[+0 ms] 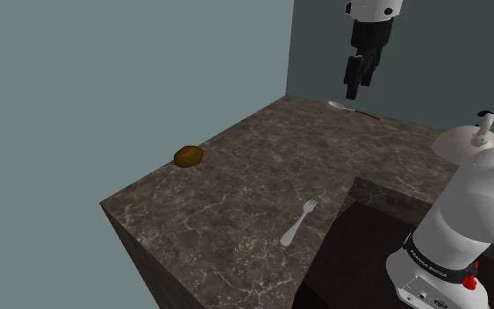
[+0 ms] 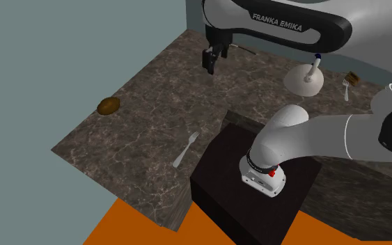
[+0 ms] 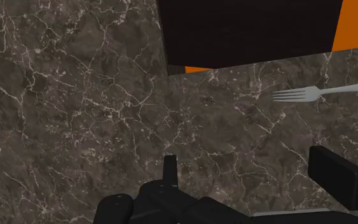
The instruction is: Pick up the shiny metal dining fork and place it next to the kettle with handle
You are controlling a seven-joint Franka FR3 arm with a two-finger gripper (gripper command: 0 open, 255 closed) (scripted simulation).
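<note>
- Currently the work surface is a dark veined marble countertop set into a corner of plain teal-grey walls. An orange floor shows below its near edge in the second exterior view.
- The black box stand sits in a notch of the countertop, with the arm's white base on top of it.
- The white arm arches up from the base and over the counter. Its black two-finger gripper points down, high above the far part of the counter near the wall corner.
- Jaws: in the wrist view the two fingers stand apart with bare marble between them, clasping nothing.
- The silver-grey four-tined fork lies flat on the marble just beside the stand, tines toward the far wall. It is well apart from the gripper and untouched.
- The white domed kettle has an upright handle tipped dark blue. It stands on the counter beyond the stand, well apart from that fork; its inside cannot be seen.
- Other items:
  - a brown oval lump near the counter edge at the shoulder view's left
  - a long thin metal utensil by the far wall
  - a smaller pale fork past the kettle
</note>
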